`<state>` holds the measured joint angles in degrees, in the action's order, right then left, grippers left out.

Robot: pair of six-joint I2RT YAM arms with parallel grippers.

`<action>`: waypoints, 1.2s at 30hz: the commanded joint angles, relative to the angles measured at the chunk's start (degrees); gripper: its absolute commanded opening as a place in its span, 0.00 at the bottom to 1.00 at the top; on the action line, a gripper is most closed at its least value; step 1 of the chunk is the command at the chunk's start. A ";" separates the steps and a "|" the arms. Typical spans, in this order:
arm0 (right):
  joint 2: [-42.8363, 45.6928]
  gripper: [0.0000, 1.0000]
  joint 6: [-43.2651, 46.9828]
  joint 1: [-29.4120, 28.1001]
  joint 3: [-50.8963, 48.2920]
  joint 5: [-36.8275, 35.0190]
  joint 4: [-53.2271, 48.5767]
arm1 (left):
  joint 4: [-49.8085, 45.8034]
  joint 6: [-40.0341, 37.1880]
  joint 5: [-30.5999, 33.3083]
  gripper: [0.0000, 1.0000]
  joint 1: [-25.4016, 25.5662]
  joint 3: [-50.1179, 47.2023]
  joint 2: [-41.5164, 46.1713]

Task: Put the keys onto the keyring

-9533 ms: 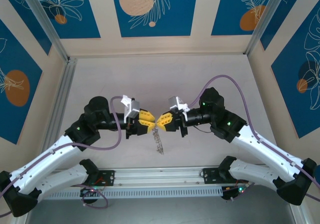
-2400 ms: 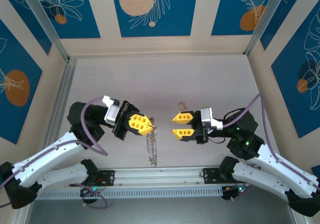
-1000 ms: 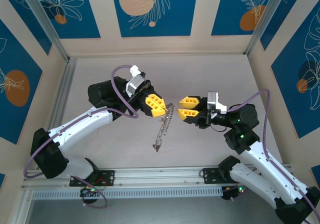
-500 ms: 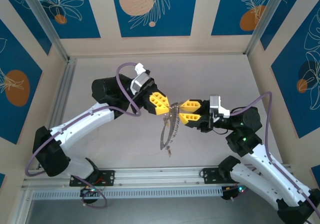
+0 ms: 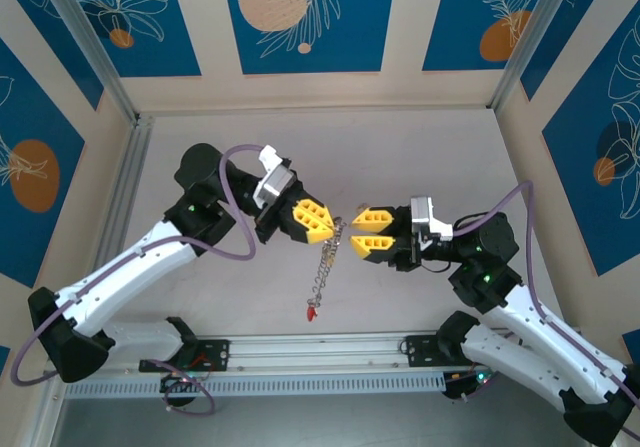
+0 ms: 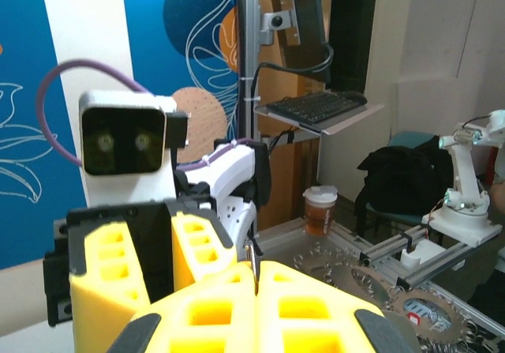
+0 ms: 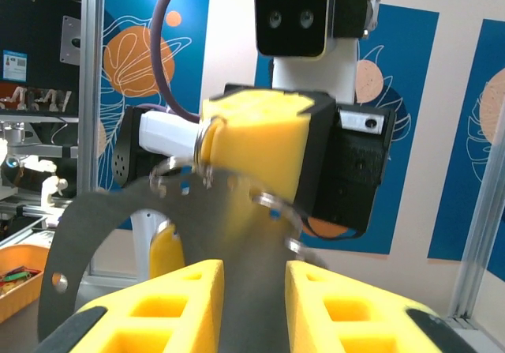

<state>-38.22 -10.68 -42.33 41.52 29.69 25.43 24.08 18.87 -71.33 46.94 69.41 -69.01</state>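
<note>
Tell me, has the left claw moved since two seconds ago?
Yes. The left claw moved away from the near rail, toward the back wall and rightward.

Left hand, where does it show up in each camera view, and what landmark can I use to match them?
Top: left hand just left of centre, pointing right.
Left wrist: left hand at bottom centre, shut.
Right wrist: left hand at centre, facing the lens.
Landmark: the right hand opposite it.

- Left gripper [image 6: 256, 270], yellow fingers pressed together, pinches the thin edge of the keyring [image 6: 252, 252].
- Right gripper [image 6: 162, 246] faces it just beyond, its white wrist camera [image 6: 125, 141] above.
- Silvery keys [image 6: 394, 296], one red-tagged, show at lower right.
</note>
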 commanded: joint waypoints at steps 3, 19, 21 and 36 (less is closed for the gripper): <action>-1.02 0.26 2.57 -3.48 3.33 -3.33 -2.02 | -19.84 -16.29 3.96 0.00 1.20 2.31 2.02; -5.73 0.14 9.35 -11.68 6.97 -10.66 -10.97 | -29.71 -24.44 7.56 0.00 1.86 1.46 6.67; -5.64 0.14 9.62 -11.96 7.12 -11.56 -11.76 | -30.63 -25.00 7.70 0.00 1.88 1.52 7.09; -4.16 0.25 11.60 -12.08 6.65 -15.45 -17.06 | -31.43 -25.44 8.31 0.00 1.89 1.75 7.75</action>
<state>-42.26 -0.34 -54.43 47.92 18.00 12.25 -9.52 -5.58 -61.39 48.18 70.22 -62.61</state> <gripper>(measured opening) 0.251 0.050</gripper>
